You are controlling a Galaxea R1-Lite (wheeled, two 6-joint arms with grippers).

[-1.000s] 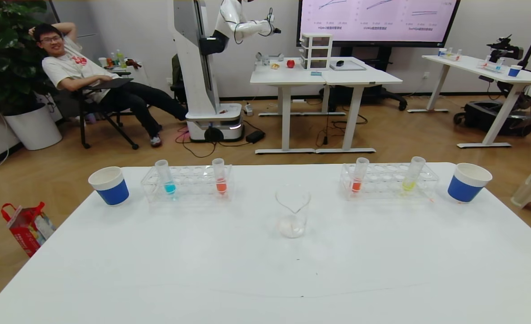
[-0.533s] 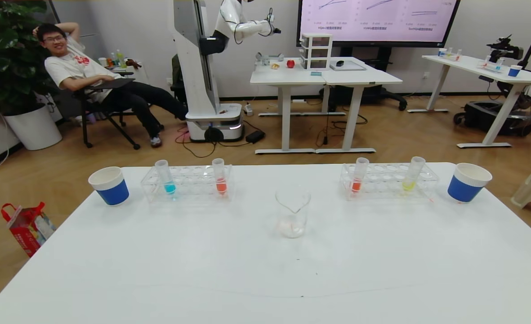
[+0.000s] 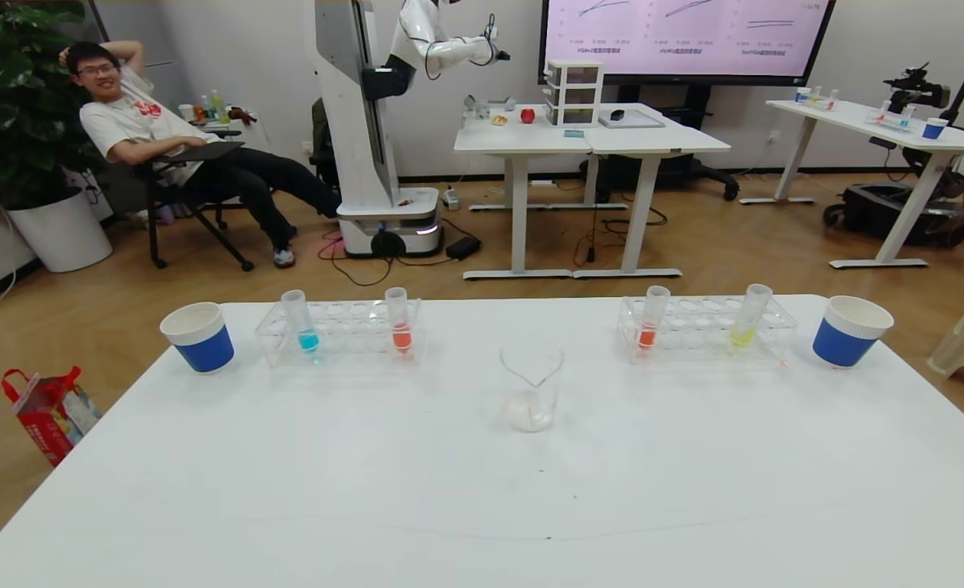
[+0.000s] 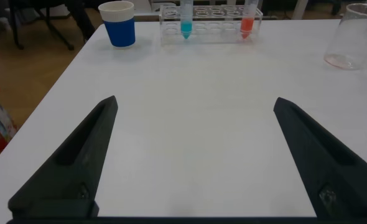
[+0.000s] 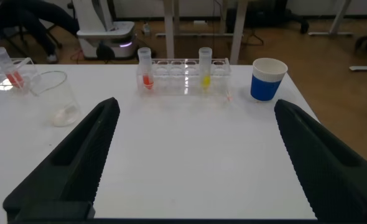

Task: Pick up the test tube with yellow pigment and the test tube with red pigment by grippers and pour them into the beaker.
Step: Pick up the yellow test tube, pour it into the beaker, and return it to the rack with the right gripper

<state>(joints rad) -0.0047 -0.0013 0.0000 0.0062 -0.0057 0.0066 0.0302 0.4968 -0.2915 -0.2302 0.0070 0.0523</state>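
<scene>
White table carries the clear beaker at centre. Behind it to the right, one rack holds the test tube with red pigment and the test tube with yellow pigment. Left gripper hovers low and right gripper rises near the table's front, both spread wide and empty.

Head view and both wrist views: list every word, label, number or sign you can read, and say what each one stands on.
None can be read.
Wall screen: chart captions and a corner number, too small to read.
Red bag on the floor: printing too blurred to read.
Seated man's shirt: red mark, unreadable.
Beaker, tubes, racks and blue cups: no markings visible.
</scene>
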